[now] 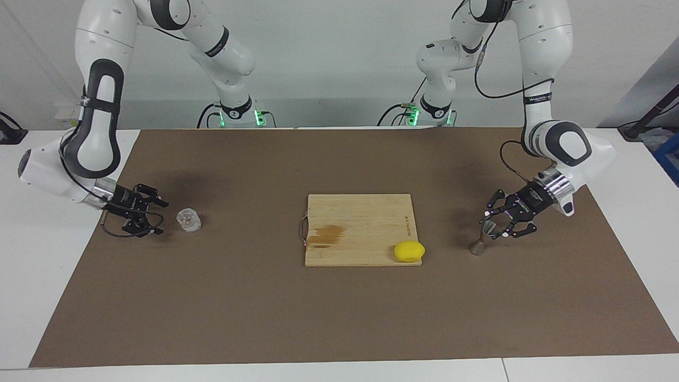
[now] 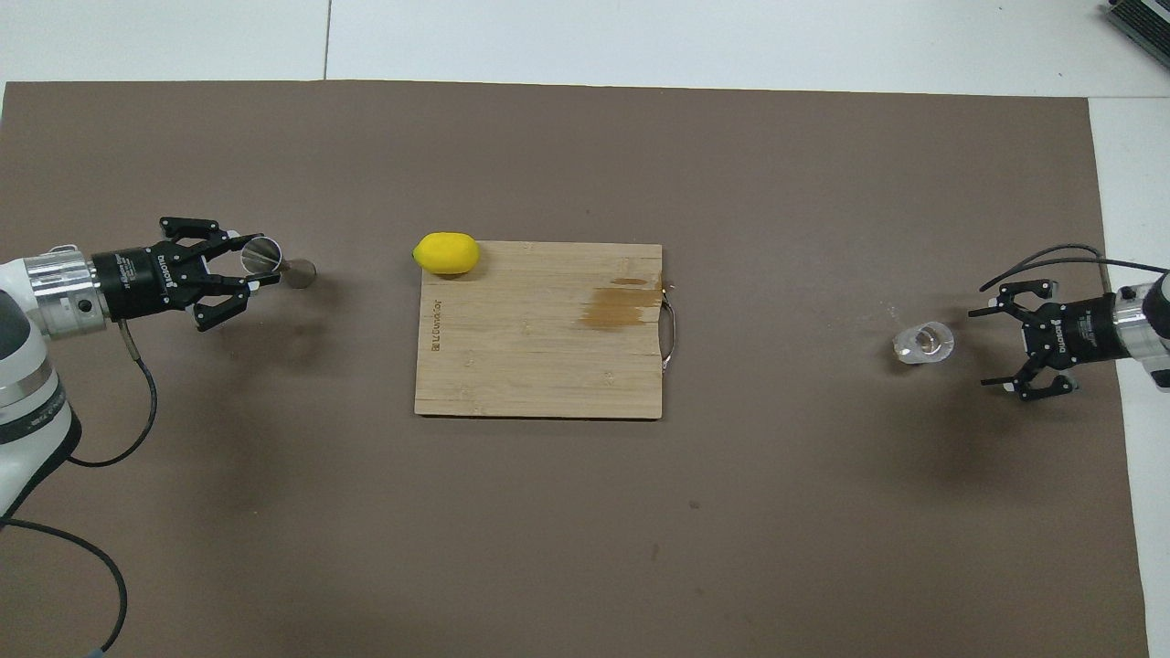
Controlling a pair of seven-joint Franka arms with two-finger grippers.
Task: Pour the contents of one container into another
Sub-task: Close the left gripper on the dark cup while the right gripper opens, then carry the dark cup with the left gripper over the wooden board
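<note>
**White bench, brown mat and four things on it**

The bench (image 1: pixel 32 297) is white and carries a wide brown mat (image 1: pixel 339 318). A wooden board (image 1: pixel 360 228) lies mid-mat. A lemon (image 1: pixel 409 251) rests on the board's corner. The glass (image 1: pixel 189 220) stands on the mat toward the right arm's end, the jigger (image 1: pixel 484 237) toward the left arm's end.

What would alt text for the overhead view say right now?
The left gripper has closed on the upper cone of the metal jigger toward the left arm's end of the brown mat. The right gripper is open beside the clear glass tumbler, not touching it. Between them lies a wooden cutting board, with a lemon at one corner.
</note>
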